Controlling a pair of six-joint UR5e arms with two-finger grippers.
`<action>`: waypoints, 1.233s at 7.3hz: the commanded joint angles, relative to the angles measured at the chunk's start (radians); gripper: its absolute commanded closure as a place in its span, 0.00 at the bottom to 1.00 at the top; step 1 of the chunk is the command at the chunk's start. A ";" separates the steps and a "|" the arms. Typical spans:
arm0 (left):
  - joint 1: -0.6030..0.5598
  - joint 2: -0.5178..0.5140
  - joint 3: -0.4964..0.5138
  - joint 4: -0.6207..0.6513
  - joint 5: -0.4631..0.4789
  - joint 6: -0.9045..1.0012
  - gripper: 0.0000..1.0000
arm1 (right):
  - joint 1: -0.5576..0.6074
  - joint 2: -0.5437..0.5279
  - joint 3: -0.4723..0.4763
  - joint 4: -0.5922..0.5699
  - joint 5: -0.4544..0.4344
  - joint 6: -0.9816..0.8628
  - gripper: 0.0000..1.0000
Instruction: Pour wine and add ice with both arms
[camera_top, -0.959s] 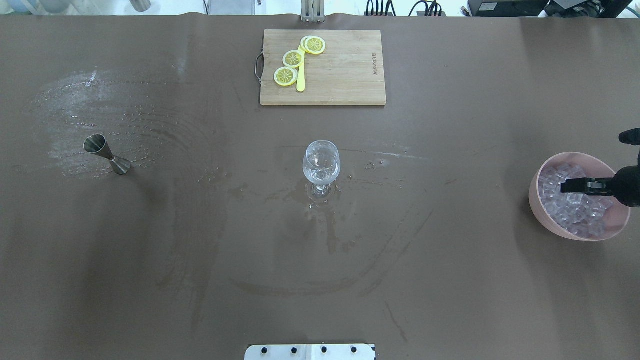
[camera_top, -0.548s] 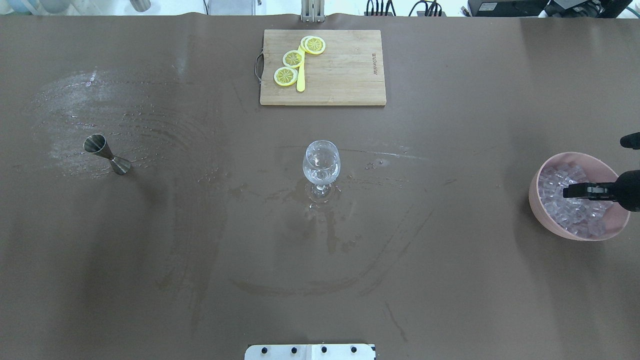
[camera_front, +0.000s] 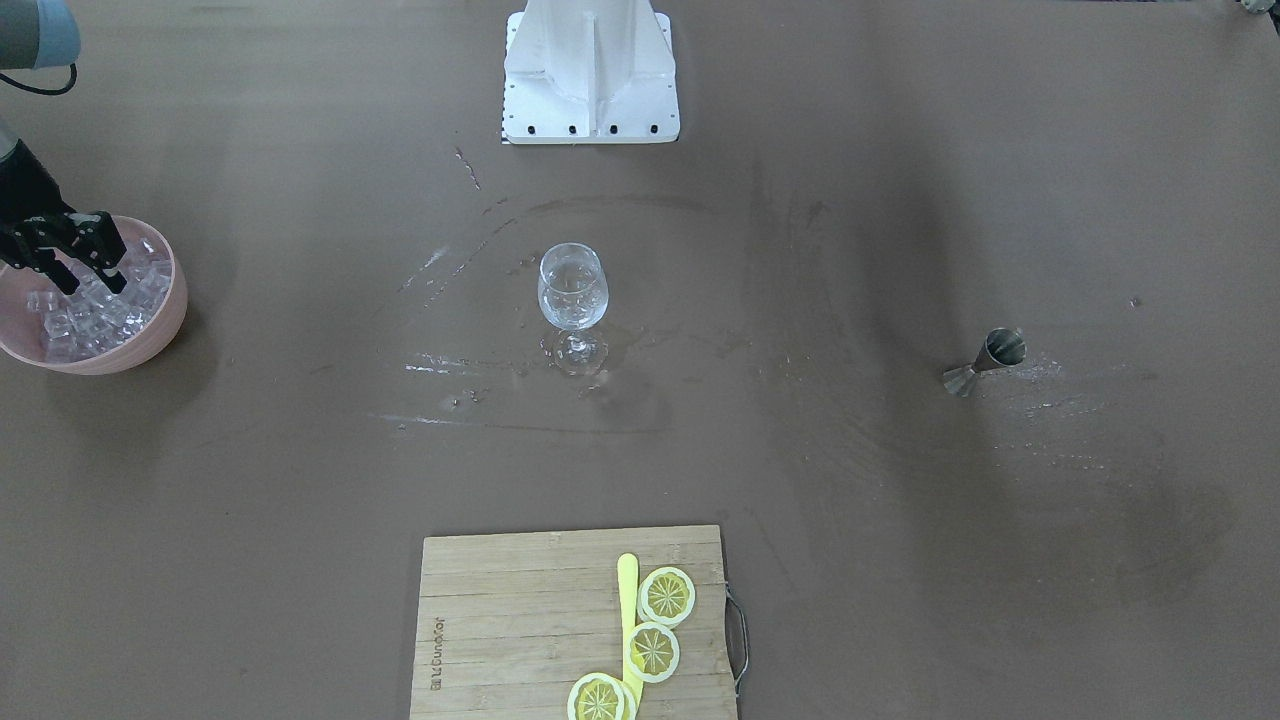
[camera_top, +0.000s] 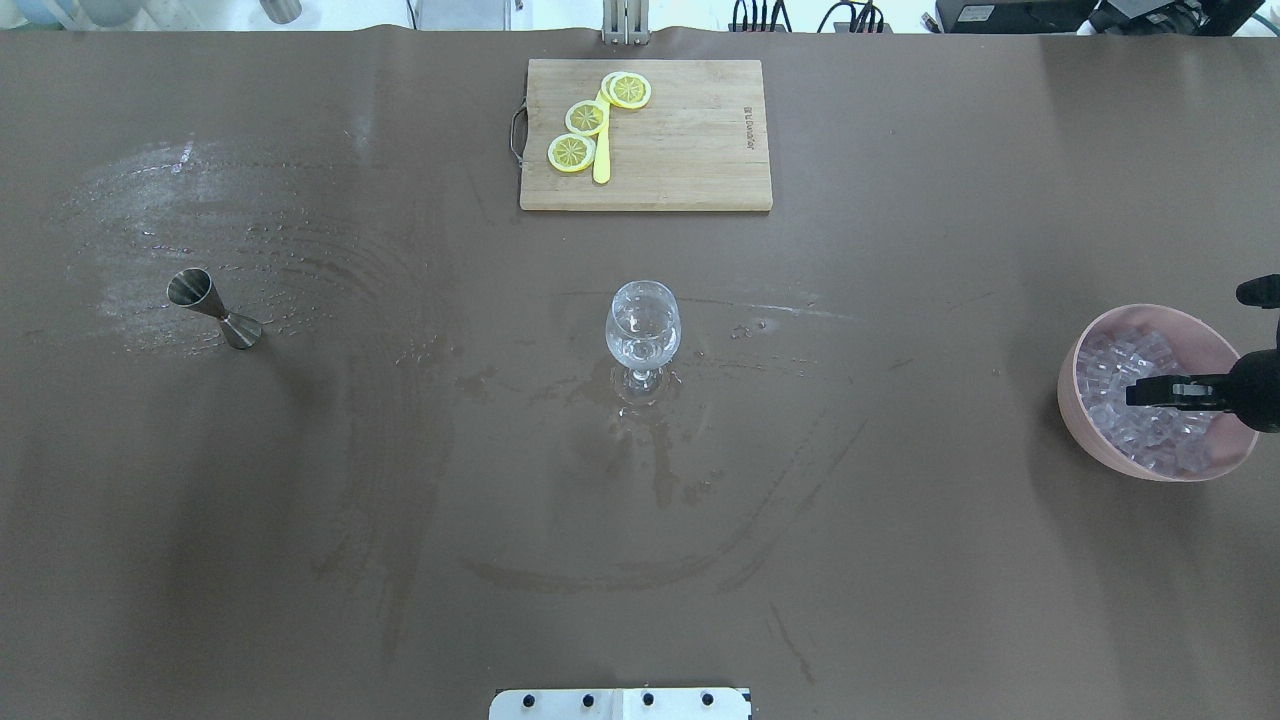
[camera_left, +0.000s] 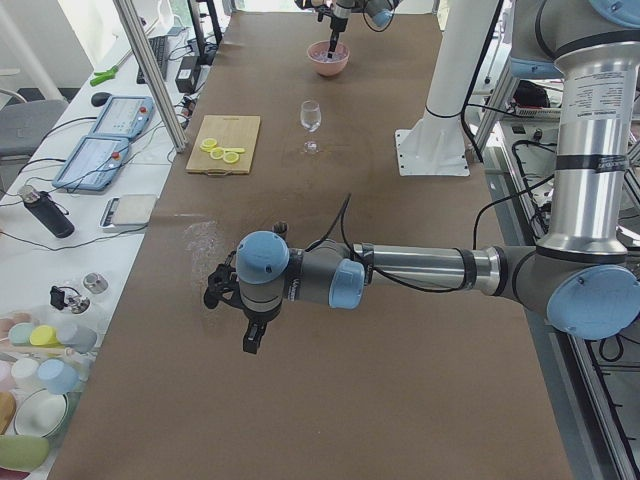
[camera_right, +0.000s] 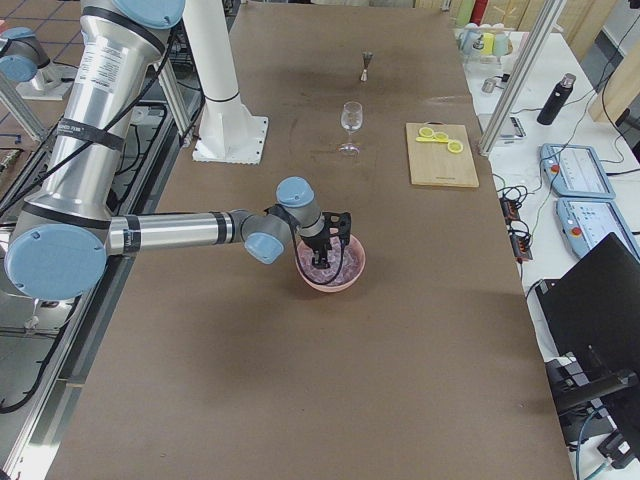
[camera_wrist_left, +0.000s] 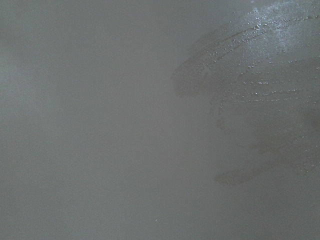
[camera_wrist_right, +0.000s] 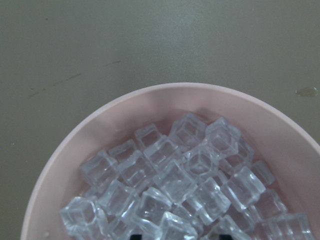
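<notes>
Glassy clear ice (camera_wrist_right: 175, 180); matt pink bowl (camera_wrist_right: 150, 106); wooden board (camera_top: 690, 150).

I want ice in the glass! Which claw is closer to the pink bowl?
Right. The right claw hangs over the pink bowl, its tips low by the ice. The left claw is at the table's other end, past the wine glass.

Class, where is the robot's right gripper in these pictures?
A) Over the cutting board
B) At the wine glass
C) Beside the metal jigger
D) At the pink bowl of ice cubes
D: the right gripper points down into the pink bowl, its fingers apart just above the ice cubes.
</notes>
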 joint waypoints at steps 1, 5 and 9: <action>0.000 -0.002 0.000 0.000 0.000 0.000 0.01 | -0.001 0.001 0.001 -0.001 0.001 -0.005 0.89; 0.000 -0.002 0.002 0.000 0.000 0.000 0.01 | 0.030 0.007 0.066 -0.012 0.038 -0.015 1.00; 0.002 -0.002 0.006 0.000 0.000 -0.002 0.01 | 0.110 0.240 0.089 -0.222 0.069 -0.095 1.00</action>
